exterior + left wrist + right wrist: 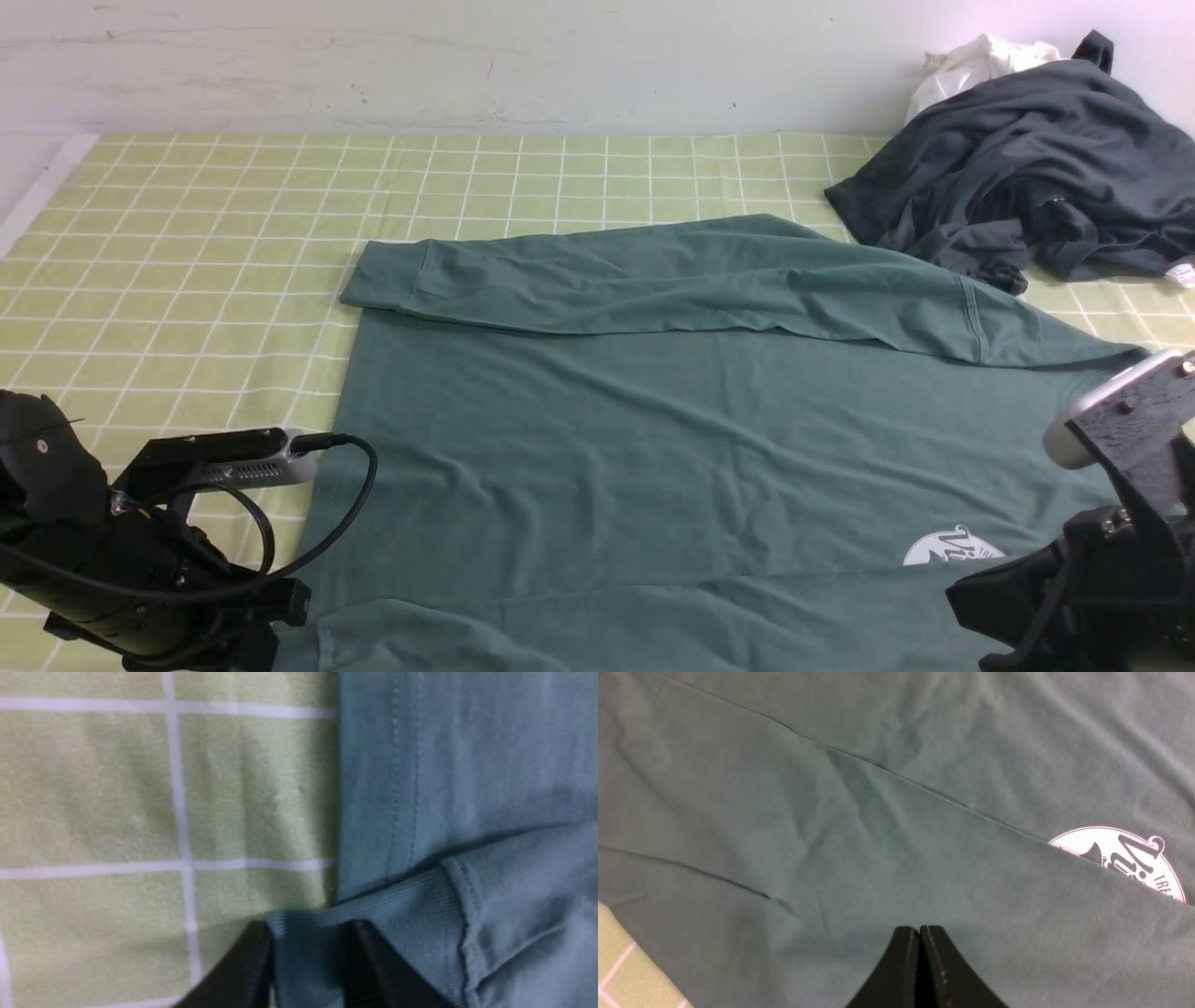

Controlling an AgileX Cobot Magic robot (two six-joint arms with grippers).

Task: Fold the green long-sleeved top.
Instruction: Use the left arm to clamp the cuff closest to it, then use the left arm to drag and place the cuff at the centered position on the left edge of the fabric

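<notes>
The green long-sleeved top (653,448) lies spread on the checked cloth, its far sleeve (700,280) folded across the body. The near sleeve (607,625) runs along the front edge, partly covering the white round logo (952,546). In the left wrist view my left gripper (310,926) is closing on the ribbed cuff (397,900) of that sleeve, at the top's hem edge. My right gripper (920,927) is shut with nothing in it and hovers over the near sleeve, the logo (1125,858) to one side.
A dark charcoal garment (1027,159) is heaped at the back right, with a white cloth (980,61) behind it against the wall. The yellow-green checked cloth (187,233) covers the table. My arms (140,560) (1102,560) fill both near corners.
</notes>
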